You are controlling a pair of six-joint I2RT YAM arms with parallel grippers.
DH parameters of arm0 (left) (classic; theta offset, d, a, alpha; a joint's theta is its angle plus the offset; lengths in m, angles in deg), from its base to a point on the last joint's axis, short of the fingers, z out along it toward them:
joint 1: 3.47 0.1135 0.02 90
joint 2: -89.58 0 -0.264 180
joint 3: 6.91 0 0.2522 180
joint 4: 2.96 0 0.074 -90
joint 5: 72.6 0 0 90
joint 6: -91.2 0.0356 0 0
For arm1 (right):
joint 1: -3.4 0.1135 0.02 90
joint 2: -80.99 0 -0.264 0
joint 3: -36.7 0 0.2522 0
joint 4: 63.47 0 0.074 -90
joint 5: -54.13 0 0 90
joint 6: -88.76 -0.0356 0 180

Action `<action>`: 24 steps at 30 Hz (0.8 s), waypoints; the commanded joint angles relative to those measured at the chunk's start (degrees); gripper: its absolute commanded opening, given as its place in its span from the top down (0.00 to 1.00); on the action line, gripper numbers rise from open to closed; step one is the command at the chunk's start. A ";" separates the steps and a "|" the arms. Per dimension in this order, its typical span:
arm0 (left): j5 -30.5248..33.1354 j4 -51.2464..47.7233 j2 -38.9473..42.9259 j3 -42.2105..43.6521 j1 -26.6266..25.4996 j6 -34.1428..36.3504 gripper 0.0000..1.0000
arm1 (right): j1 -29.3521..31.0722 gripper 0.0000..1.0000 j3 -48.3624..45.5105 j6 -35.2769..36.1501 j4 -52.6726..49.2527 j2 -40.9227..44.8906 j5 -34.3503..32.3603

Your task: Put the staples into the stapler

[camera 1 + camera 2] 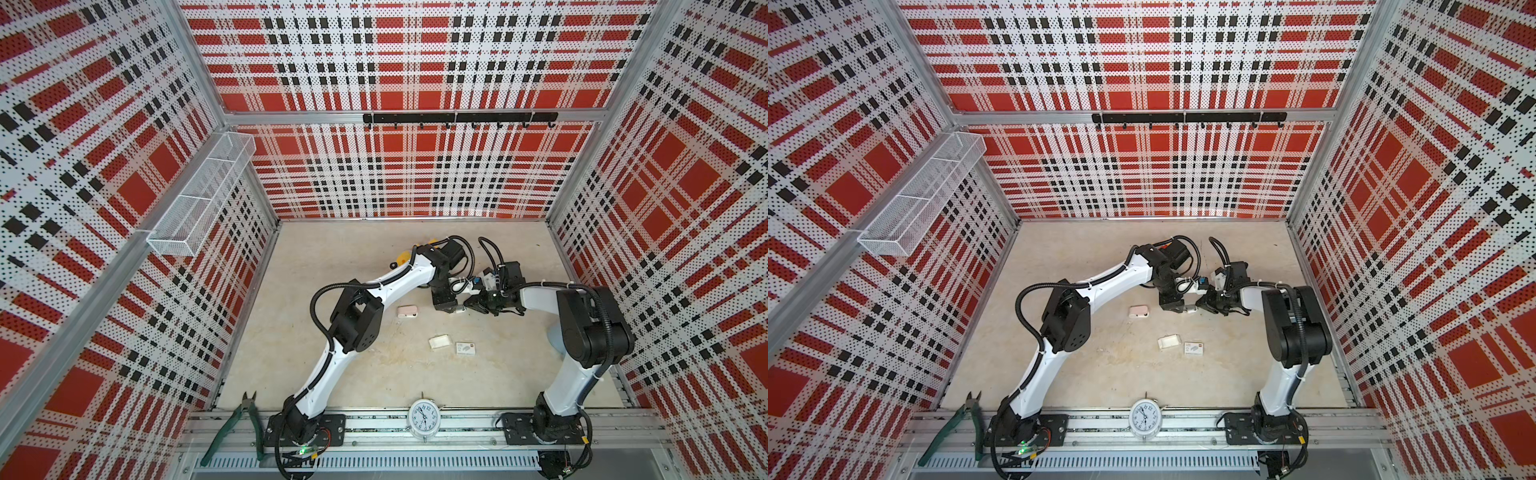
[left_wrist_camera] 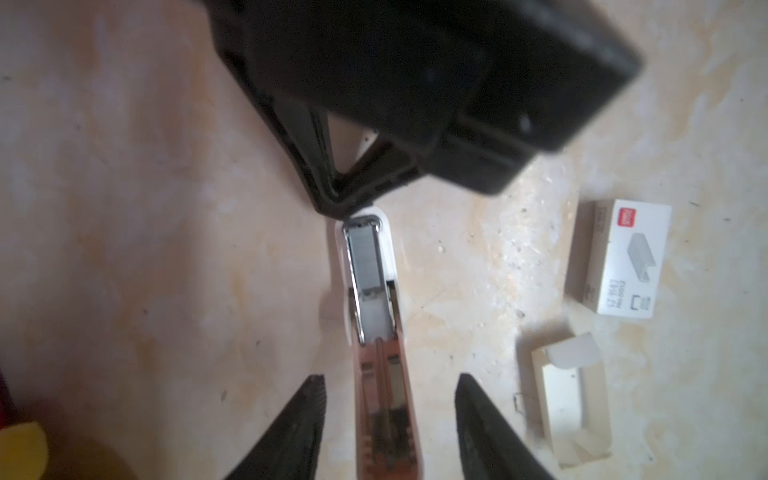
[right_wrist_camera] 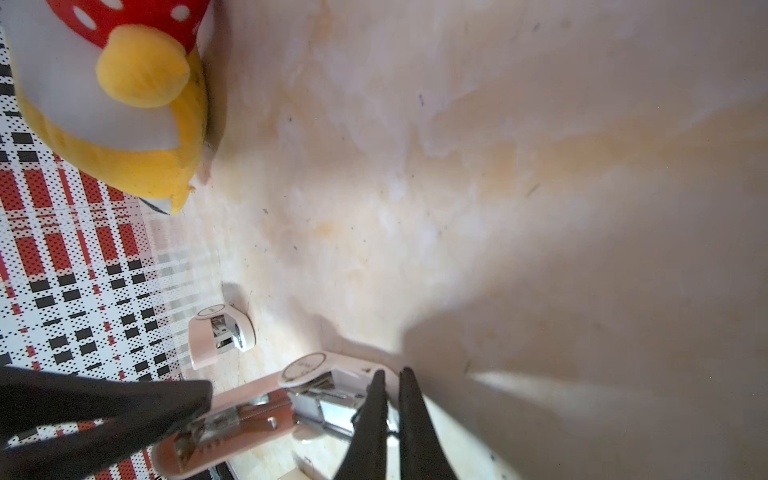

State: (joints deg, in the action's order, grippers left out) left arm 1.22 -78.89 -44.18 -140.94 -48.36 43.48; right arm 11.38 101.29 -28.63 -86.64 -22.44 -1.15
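A pink and white stapler (image 2: 384, 399) lies open on the table where both arms meet, in both top views (image 1: 459, 308) (image 1: 1191, 308). A silvery strip of staples (image 2: 362, 257) sits in its metal channel. The pink lid is folded back and lies between the fingers of my left gripper (image 2: 388, 386), which is open, a gap on each side. My right gripper (image 3: 390, 376) is shut, fingertips down at the white front end of the stapler (image 3: 332, 374). Whether anything thin is pinched there I cannot tell.
A second pink stapler (image 1: 407, 311) lies left of the grippers. Nearer the front are a printed white staple box (image 2: 623, 257) and its open inner tray (image 2: 569, 395). A yellow plush toy (image 3: 124, 104) sits at the back. An alarm clock (image 1: 424, 417) and green pliers (image 1: 237, 424) rest on the front rail.
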 commanded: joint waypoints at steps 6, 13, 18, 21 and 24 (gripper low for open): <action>-5.19 3.66 9.41 9.54 3.40 -1.59 0.43 | 0.28 0.90 1.20 1.47 0.11 -1.10 -0.75; -5.52 7.68 9.81 13.35 3.57 -3.12 0.43 | 0.29 0.90 1.23 1.49 -0.08 -1.16 -0.71; -5.12 10.58 9.13 14.55 2.92 -4.44 0.45 | 0.29 0.91 1.16 1.47 0.00 -1.00 -0.67; -4.87 13.52 9.50 15.76 2.82 -5.79 0.47 | 0.27 0.91 1.03 1.47 0.01 -1.06 -0.70; -5.26 13.74 8.92 15.32 2.72 -6.22 0.52 | 0.32 0.91 1.00 1.50 -0.06 -0.83 -0.70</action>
State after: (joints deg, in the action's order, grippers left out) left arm -3.02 -67.53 -35.68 -125.82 -45.21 38.34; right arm 11.43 101.38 -28.63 -86.86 -22.55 -1.41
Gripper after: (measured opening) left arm 0.492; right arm 0.094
